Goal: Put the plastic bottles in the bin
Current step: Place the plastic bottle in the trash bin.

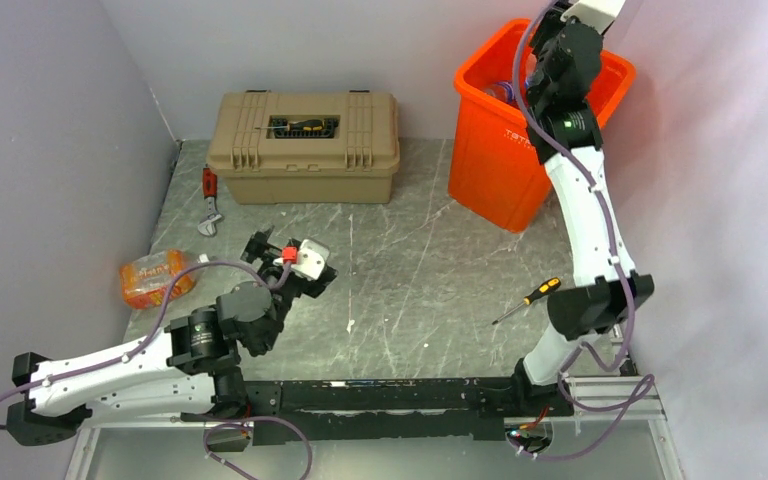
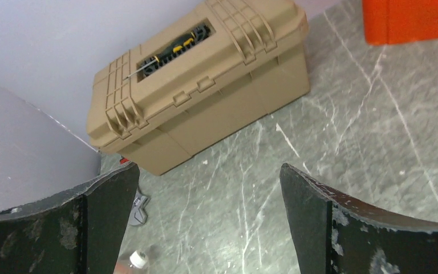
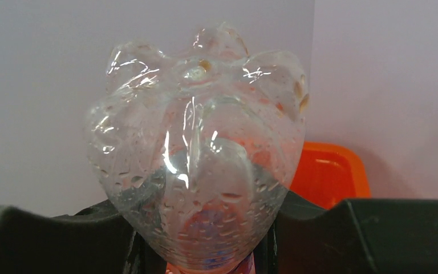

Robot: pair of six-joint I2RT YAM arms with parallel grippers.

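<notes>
We see the grey counter [image 1: 410, 270] with the orange bin [image 1: 500, 150] at the upper right of the top view. The right tool [image 3: 205, 228] hangs over the bin, pinching a clear bottle [image 3: 199, 154] whose lobed base sticks out past its fingers. An orange-wrapped bottle [image 1: 155, 277] lies at the counter's left edge, just left of the left tool [image 2: 208, 171], whose jaws are spread and empty.

Clear glossy plastic bottle [image 3: 197, 142]; matt tan toolbox [image 2: 205, 85], probably plastic.
</notes>
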